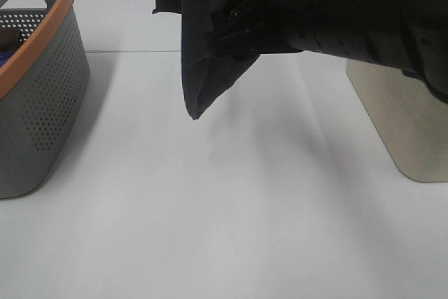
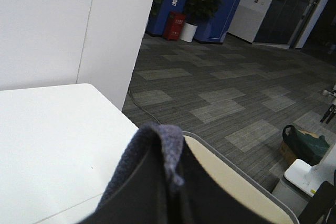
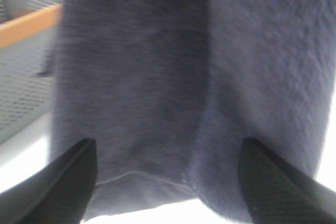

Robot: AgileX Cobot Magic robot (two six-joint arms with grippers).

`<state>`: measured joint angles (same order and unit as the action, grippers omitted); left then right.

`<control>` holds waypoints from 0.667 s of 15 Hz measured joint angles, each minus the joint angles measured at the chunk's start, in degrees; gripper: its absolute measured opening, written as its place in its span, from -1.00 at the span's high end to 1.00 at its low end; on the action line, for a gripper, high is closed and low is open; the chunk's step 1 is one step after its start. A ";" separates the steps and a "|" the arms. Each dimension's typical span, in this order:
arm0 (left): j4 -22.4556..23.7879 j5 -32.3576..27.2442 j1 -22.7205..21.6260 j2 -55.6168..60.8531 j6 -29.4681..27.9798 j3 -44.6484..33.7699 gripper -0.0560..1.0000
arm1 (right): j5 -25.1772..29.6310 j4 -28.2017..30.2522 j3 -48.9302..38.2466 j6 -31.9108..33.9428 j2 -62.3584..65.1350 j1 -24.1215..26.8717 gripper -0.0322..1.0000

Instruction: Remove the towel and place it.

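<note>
Holds the towel up, right of the basket, with left jaws pinched shut on it and right jaws wide open around it.

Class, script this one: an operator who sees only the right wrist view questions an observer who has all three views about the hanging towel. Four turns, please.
Operator: The dark towel fills my picture. Does it touch the table?
Observer: No. From the high camera, its lowest corner appears to hang clear above the white table.
Operator: What holds it up?
Observer: The left hand, shut on a fold of the cloth.
</note>
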<state>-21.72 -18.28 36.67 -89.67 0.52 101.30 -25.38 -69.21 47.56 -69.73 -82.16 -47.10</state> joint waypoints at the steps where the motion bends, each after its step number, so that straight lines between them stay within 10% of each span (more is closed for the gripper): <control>1: 0.29 0.00 0.00 0.11 0.00 0.00 0.89 | -2.64 -4.41 0.00 -4.24 0.00 0.00 -0.44; 10: 0.86 -0.06 0.00 0.69 0.00 0.00 0.89 | -6.25 -10.20 0.00 -10.03 0.00 0.00 -0.44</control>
<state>-20.86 -18.33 36.67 -88.98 0.52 101.30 -31.63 -79.41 47.56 -79.76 -82.16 -47.10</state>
